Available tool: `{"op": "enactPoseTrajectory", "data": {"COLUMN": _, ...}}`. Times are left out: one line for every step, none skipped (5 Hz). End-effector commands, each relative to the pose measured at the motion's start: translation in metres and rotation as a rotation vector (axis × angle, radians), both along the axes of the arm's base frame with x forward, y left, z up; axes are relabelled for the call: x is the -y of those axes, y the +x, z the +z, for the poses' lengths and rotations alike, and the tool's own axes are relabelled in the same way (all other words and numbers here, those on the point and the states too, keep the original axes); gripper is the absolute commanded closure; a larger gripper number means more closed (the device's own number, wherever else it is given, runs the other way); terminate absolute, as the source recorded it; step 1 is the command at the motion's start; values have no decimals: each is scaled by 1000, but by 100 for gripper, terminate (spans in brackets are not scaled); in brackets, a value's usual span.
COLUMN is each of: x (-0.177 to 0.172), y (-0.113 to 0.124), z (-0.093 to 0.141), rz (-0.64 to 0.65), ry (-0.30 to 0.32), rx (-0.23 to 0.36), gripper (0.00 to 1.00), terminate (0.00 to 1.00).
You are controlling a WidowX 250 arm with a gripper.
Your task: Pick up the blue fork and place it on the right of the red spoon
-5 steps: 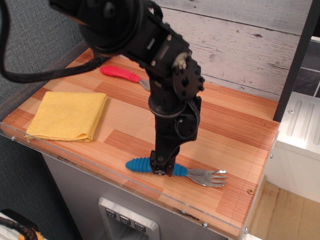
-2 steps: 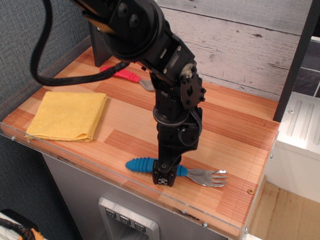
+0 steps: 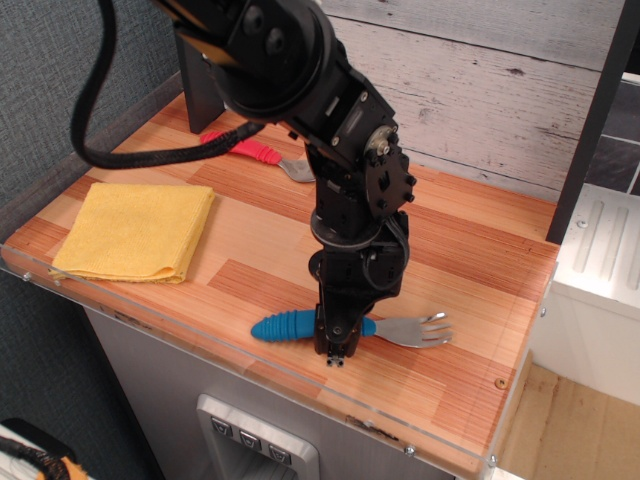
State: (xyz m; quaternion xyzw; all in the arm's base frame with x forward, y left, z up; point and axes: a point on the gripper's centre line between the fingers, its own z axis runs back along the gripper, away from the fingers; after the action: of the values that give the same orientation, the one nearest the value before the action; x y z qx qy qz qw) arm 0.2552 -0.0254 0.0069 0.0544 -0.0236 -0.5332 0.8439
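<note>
The gripper is closed on the blue fork at the handle's neck near the front table edge, probably to carry it beside the red spoon at the back

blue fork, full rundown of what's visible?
The blue fork lies flat near the front edge of the wooden table, handle to the left, head to the right. The handle is thick, ribbed and bright blue, plastic or rubber by its look; the silver metal head ends in tines that curve slightly upward. The claw stands over the handle's right end, leaving the neck visible. It grips the fork. Nothing else touches it.
</note>
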Motion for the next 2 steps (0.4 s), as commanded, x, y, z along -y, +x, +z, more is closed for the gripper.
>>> {"op": "enactPoseTrajectory", "data": {"x": -3, "y": -17, "z": 11, "rz": 42, "ry": -20, "rx": 53, "gripper": 100, "terminate": 0}}
{"op": "enactPoseTrajectory", "data": {"x": -6, "y": -20, "z": 21, "rz": 67, "ry": -28, "rx": 58, "gripper": 100, "terminate": 0}}
